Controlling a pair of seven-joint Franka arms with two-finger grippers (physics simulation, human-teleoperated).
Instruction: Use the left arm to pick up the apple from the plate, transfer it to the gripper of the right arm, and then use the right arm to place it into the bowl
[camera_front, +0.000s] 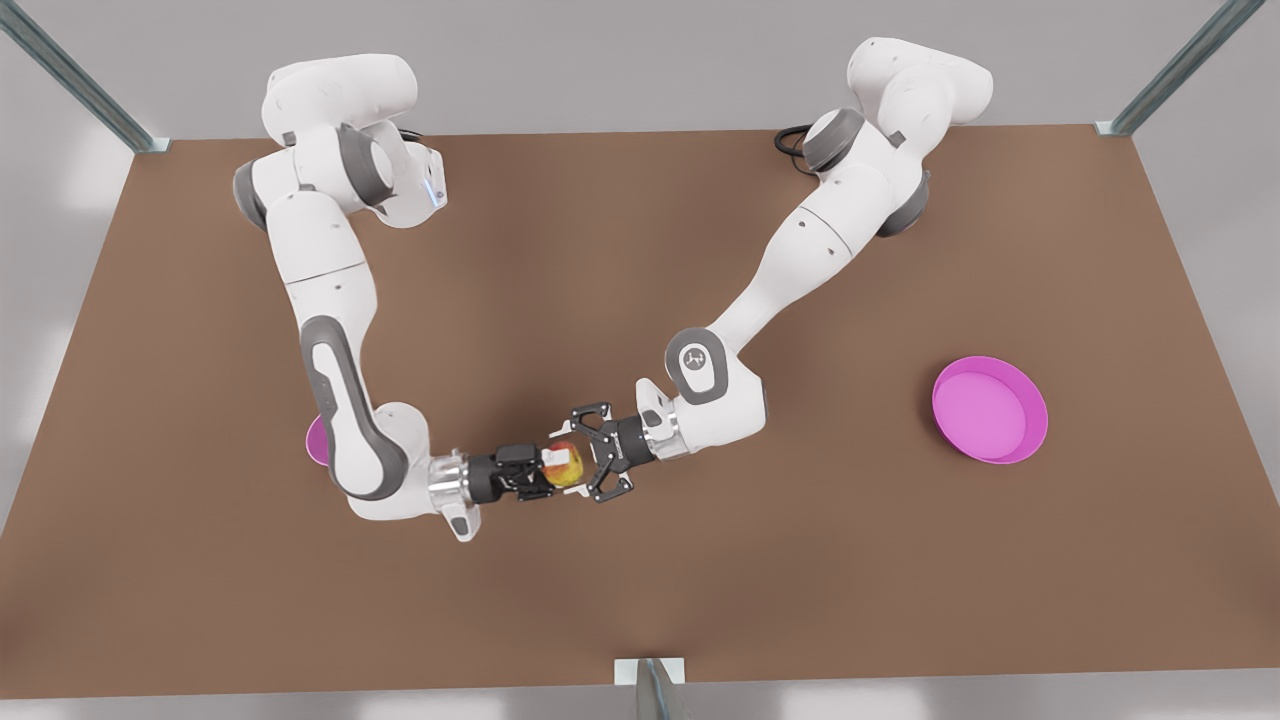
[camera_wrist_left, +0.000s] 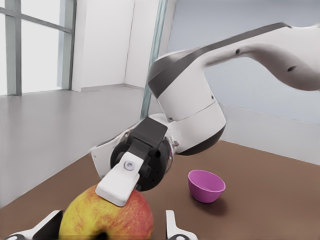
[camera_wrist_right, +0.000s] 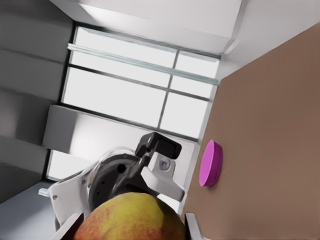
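Holding the apple (camera_front: 566, 465) clenched above mid-table, the right pincer meets the left pincer, whose fingers are spread around the fruit. A clean handover likely needed the right to clamp before the left lets go; the bowl (camera_front: 989, 409) waits well apart.

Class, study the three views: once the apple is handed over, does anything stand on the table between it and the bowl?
Nothing visible does. The apple is held in the right gripper, with the left gripper open around it. From there to the bowl, toward the front view's left, only bare brown table shows beneath the arm.
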